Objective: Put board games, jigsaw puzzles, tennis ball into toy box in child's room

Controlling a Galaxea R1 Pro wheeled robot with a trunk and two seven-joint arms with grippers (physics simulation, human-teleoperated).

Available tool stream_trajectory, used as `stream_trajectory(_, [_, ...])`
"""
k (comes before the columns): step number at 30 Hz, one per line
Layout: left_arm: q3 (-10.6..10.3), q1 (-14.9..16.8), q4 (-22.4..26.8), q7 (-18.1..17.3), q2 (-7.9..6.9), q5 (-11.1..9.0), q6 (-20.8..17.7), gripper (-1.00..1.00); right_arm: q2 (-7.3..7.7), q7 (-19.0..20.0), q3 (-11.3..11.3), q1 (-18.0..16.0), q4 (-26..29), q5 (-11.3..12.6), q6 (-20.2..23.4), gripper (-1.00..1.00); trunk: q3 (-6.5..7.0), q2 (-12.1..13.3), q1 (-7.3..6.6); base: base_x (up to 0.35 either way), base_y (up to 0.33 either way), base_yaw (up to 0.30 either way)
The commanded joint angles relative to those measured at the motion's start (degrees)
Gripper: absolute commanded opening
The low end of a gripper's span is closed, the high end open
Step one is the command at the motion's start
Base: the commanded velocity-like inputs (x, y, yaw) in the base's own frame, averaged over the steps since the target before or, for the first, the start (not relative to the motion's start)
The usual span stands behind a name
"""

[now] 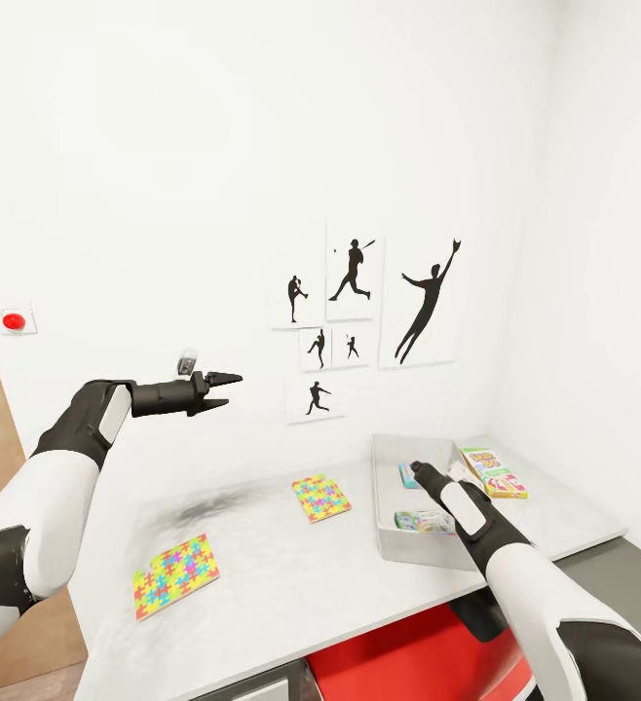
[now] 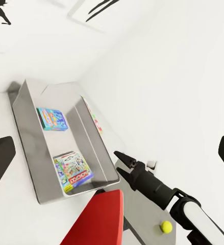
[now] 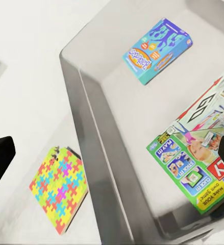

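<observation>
The toy box sits on the white table, close to the room's corner, and serves as the landmark here. Two board games lie flat on its floor: the blue board game toward the end nearer the wall with the posters, and the white-green board game toward the end nearer the table's front edge. The two do not touch. The orange-green Skip-Bo board game lies on the table just outside the box, on the side toward the corner wall.

On the other side of the box, the nearer jigsaw puzzle lies flat on the table a short way from the box's wall. The second jigsaw puzzle lies well apart from the box, toward the table's front edge.

The tennis ball shows in the left wrist view, beyond the box's front end and below the right forearm; what it rests on cannot be told.

The right gripper hangs over the box at the end nearer the table's front edge; its fingers are spread apart with nothing between them. The left gripper hovers high above the table, well away from the box, its fingers spread apart and empty.

Baseball silhouette posters hang on the wall behind the box.
</observation>
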State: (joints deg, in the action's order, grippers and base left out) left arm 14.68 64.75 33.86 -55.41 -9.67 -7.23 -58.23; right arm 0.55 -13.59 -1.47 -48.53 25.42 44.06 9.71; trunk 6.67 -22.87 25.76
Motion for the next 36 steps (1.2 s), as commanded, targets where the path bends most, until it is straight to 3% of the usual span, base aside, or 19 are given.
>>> stream_trajectory(1, [0.1,0.0,0.0,0.0,0.01,-0.1,-0.3,1.0,0.05,-0.3,-0.1,0.0,0.2,0.3,0.8,1.0,-0.03,0.0,0.02,0.0,0.0,0.0])
stream_trajectory(6, [0.1,0.0,0.0,0.0,0.01,-0.1,-0.3,1.0,0.56,-0.2,-0.3,-0.7,0.6,0.5,4.0,1.0,-0.03,0.0,0.02,0.0,0.0,0.0])
stream_trajectory(11, [0.2,0.0,0.0,0.0,-0.06,-0.1,-0.3,1.0,1.03,0.2,-0.7,-1.4,2.8,0.7,10.2,1.0,-0.03,0.0,0.02,0.0,0.0,0.0])
stream_trajectory(17, [0.1,0.0,0.0,0.0,-0.08,-0.1,-0.3,1.0,1.01,0.5,-1.4,-1.1,12.9,0.9,16.4,1.0,-0.03,0.0,0.02,-0.069,0.0,0.0])
stream_trajectory(22, [0.1,0.0,0.0,-0.1,-0.08,-0.1,-0.3,1.0,0.66,0.5,-1.5,-0.8,17.5,0.9,21.0,1.0,-0.03,0.0,0.02,-0.059,0.0,0.0])
stream_trajectory(36, [0.1,0.0,0.0,-0.1,-0.06,-0.1,-0.4,1.0,0.67,0.4,-1.5,-0.7,20.7,2.0,26.9,1.0,-0.03,0.0,0.02,-0.047,0.0,0.0])
